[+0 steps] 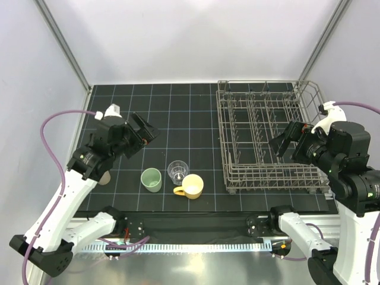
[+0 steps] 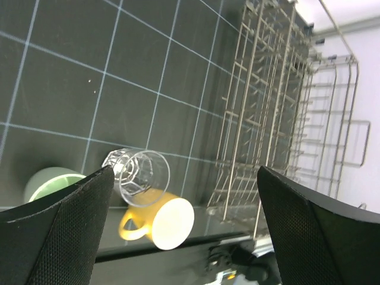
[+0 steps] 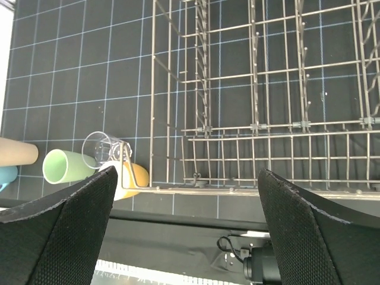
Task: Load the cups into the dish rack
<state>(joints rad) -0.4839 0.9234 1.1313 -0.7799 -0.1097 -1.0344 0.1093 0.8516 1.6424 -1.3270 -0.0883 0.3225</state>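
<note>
Black padded fingers (image 2: pixel 53 231) fill the lower corners of the left wrist view, spread far apart with nothing between them; the left gripper (image 1: pixel 146 128) hovers over the dark gridded surface (image 1: pixel 178 107) in the left half of the top view, jaws released. The right gripper (image 1: pixel 284 142) hangs above the right part of the dish rack (image 1: pixel 270 178), its jaws likewise wide and empty; the rack sits at the right of the surface. Left of it, near the lower edge of the mat, stand the pale green cup (image 1: pixel 151 179), the clear glass (image 1: pixel 177 171) just beside it, and the yellow mug (image 1: pixel 191 186), handle pointing left, close against the glass; whether they touch cannot be told. At the left edge of the right wrist view, the tan tumbler (image 3: pixel 15 159) and the light blue cup (image 3: pixel 5 177) show only in part, beside the green cup.
</note>
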